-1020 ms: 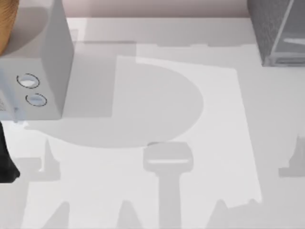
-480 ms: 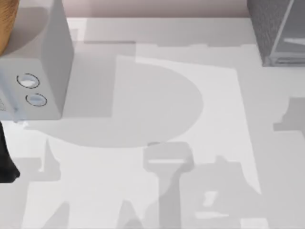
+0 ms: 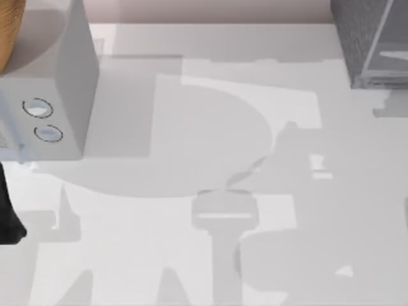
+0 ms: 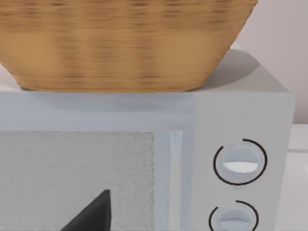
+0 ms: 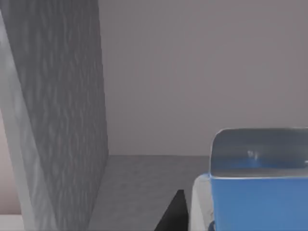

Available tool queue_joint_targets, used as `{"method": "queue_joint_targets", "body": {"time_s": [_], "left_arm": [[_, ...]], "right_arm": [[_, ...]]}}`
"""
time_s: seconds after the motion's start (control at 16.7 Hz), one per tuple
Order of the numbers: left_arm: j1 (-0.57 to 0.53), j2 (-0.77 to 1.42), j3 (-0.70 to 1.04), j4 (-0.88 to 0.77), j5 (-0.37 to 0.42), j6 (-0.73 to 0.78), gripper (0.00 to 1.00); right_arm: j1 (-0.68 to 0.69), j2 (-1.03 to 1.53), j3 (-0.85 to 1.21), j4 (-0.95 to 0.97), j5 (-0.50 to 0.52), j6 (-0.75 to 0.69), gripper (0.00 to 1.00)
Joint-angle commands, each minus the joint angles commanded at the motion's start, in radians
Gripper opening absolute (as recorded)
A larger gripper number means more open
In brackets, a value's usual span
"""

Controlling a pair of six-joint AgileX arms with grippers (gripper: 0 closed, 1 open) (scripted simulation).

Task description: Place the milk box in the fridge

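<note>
The milk box shows its blue upper part close up in the right wrist view. My right gripper is shut on it, with one dark finger against its side. The fridge, a dark-grey speckled cabinet with a pale frame edge, rises just beside the carton. From above, the fridge stands at the table's far right corner. My left arm is parked at the left edge. One dark fingertip of it points at the microwave.
A pale grey microwave with two round dials stands at the far left, and a wooden bowl rests on top of it. An arm's shadow falls over the white table on its right half.
The arm's shadow has swept across the table's right half, from the near edge toward the far right and the fridge. The left arm has not moved.
</note>
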Motion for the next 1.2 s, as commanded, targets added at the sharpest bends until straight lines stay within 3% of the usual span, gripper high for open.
{"method": "queue_joint_targets", "body": {"time_s": [0.54, 1.2], "left_arm": [[0.0, 0.0, 0.0, 0.0, 0.0, 0.0, 1.0], [0.0, 0.0, 0.0, 0.0, 0.0, 0.0, 1.0]], "right_arm": [[-0.075, 0.549, 0.251, 0.308, -0.062, 0.001, 0.0], [-0.073, 0.632, 0.309, 0.3, -0.06, -0.001, 0.0]]}}
